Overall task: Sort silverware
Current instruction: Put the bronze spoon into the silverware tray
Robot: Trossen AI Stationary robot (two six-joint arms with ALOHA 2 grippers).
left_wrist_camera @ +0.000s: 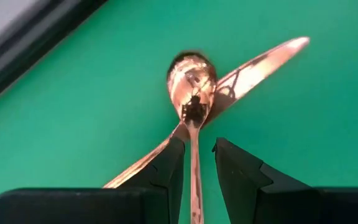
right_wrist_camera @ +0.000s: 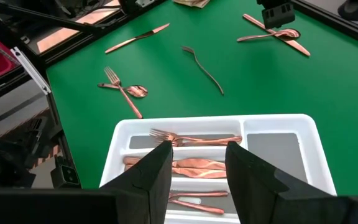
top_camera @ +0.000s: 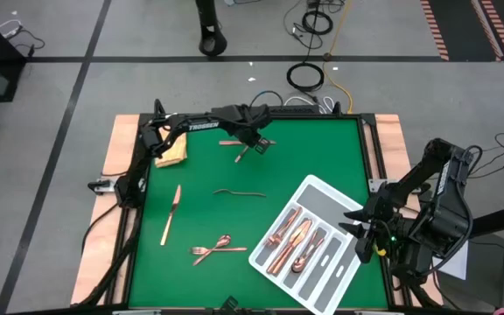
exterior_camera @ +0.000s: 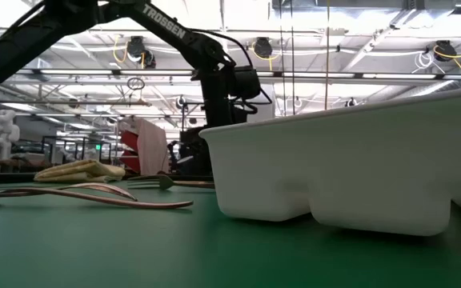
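Note:
A copper spoon (left_wrist_camera: 192, 84) lies across a copper knife (left_wrist_camera: 261, 60) on the green mat at the far middle (top_camera: 254, 145). My left gripper (left_wrist_camera: 197, 169) points down over them, open. Its two fingers stand on either side of the spoon's handle (left_wrist_camera: 195, 163), with a gap showing on each side. The left finger (left_wrist_camera: 168, 167) hides part of the knife. My right gripper (right_wrist_camera: 197, 167) hangs open above the far right end of the white divided tray (top_camera: 322, 194), with nothing between its fingers. Several copper pieces (right_wrist_camera: 191, 165) lie in the tray's compartments.
Loose on the mat lie a knife (top_camera: 171, 214) at the left, a fork (top_camera: 240, 192) in the middle, and a fork crossed with a spoon (top_camera: 216, 250) near the front. A folded yellow cloth (top_camera: 172, 155) lies at the far left. The tray's wall (exterior_camera: 350, 164) fills the low view's right.

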